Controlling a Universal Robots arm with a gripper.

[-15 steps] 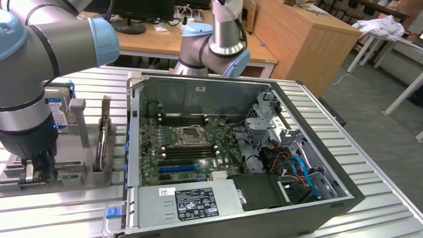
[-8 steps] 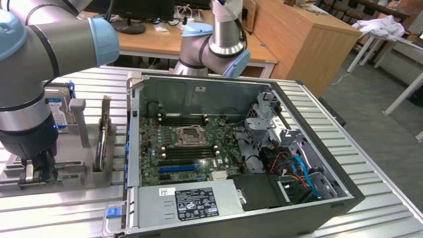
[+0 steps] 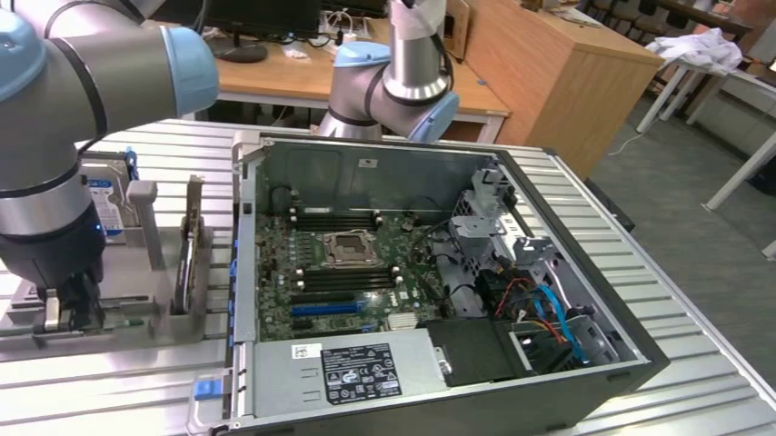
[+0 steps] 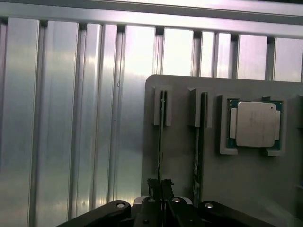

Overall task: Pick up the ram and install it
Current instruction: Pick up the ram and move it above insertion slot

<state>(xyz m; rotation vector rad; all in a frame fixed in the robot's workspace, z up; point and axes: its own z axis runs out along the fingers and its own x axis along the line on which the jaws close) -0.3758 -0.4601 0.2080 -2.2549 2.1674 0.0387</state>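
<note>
**Claw pinching the ram in its holder**

Exterior view: the arm drops in on the exterior view's left, with the claw (image 3: pixel 67 313) down low at the grey holder (image 3: pixel 134 320) on the ribbed metal counter (image 3: pixel 109 391). A blue-labelled hard drive (image 3: pixel 112 200) stands just behind the arm. A second ram stick (image 3: pixel 188 263) sits on edge in the holder, apart from the claw. The open PC case (image 3: pixel 631 350) lies to the exterior view's right, showing its motherboard (image 3: pixel 363 272).

Wrist view: the claw (image 4: pixel 162 201) is pressed together on the thin edge of the ram (image 4: pixel 162 127), which stands in its holder slot. The second ram stick (image 4: pixel 201 142) is one slot over. The processor chip (image 4: pixel 255 124) lies flat beyond that.
</note>
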